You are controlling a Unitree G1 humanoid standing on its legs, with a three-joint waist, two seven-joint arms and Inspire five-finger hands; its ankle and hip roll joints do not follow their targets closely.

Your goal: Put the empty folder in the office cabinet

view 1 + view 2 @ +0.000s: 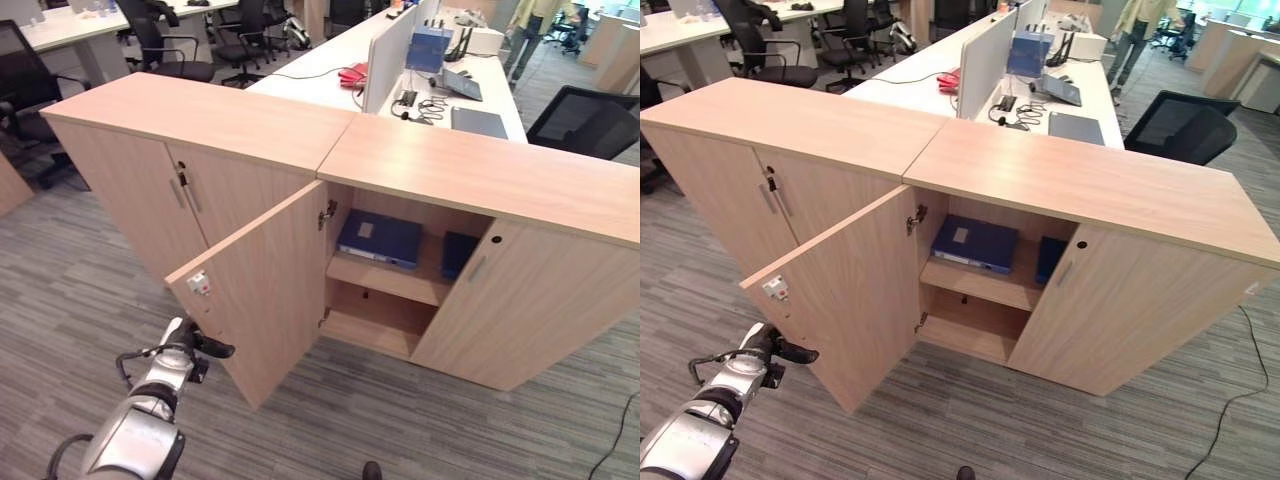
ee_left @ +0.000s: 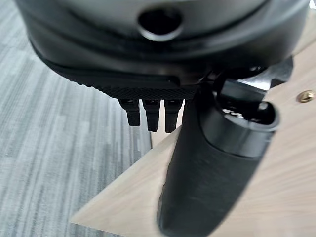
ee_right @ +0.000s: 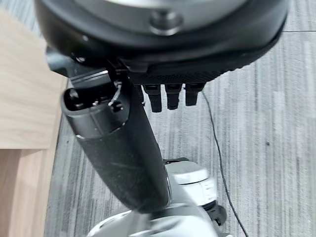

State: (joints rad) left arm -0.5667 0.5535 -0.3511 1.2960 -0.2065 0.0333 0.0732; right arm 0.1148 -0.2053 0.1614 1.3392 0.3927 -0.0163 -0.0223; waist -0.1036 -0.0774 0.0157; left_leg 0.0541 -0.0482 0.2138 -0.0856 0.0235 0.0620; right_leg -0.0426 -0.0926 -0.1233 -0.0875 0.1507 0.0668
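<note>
A low wooden office cabinet (image 1: 480,172) has its left door (image 1: 265,290) swung wide open. Inside, a dark blue folder (image 1: 378,238) lies flat on the upper shelf, and a second blue folder (image 1: 458,253) stands beside it at the right. My left hand (image 1: 205,345) is low at the outer face of the open door, near its free edge, open and holding nothing; its fingers (image 2: 148,112) are straight in the left wrist view. My right hand (image 3: 123,148) hangs over the carpet with relaxed fingers and nothing in it.
A matching cabinet (image 1: 200,120) with closed doors adjoins on the left. The open cabinet's right door (image 1: 530,310) covers its right half. Desks with a divider (image 1: 388,50) and office chairs (image 1: 590,120) stand behind. A person (image 1: 530,30) walks at the far right.
</note>
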